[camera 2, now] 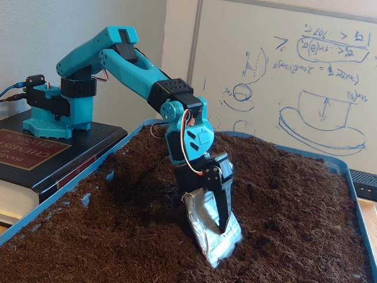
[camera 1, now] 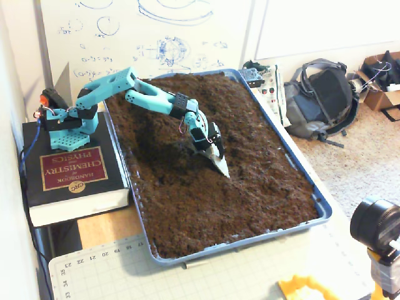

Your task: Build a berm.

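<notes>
A blue tray holds a bed of loose dark brown soil, lumpy and uneven. I cannot make out a distinct long raised berm in either fixed view. My teal arm reaches over the tray's left half. The gripper is shut on a silver foil-covered scoop, which points down with its tip in the soil near the tray's middle. In the other fixed view the gripper has its black finger lying over the scoop, whose lower edge is pressed into the soil. A shaded hollow lies left of the scoop.
The arm's base stands on a thick black chemistry handbook left of the tray. A whitish cutting mat lies in front. A camera and a yellow object sit front right; a grey backpack lies on the floor.
</notes>
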You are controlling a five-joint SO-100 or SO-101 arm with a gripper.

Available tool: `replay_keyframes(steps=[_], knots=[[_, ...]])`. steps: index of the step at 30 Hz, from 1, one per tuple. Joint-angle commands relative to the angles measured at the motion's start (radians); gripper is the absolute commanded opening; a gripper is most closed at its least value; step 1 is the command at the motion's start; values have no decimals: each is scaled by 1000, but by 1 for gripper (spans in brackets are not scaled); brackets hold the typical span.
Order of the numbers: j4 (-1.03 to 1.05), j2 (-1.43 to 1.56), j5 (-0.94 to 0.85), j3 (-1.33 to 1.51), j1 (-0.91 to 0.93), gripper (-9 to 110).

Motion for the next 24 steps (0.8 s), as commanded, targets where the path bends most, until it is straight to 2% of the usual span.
replay_keyframes(steps=[1, 24], knots=[[153, -20, 5, 38, 51, 1], [393, 146, 6, 40, 60, 1]])
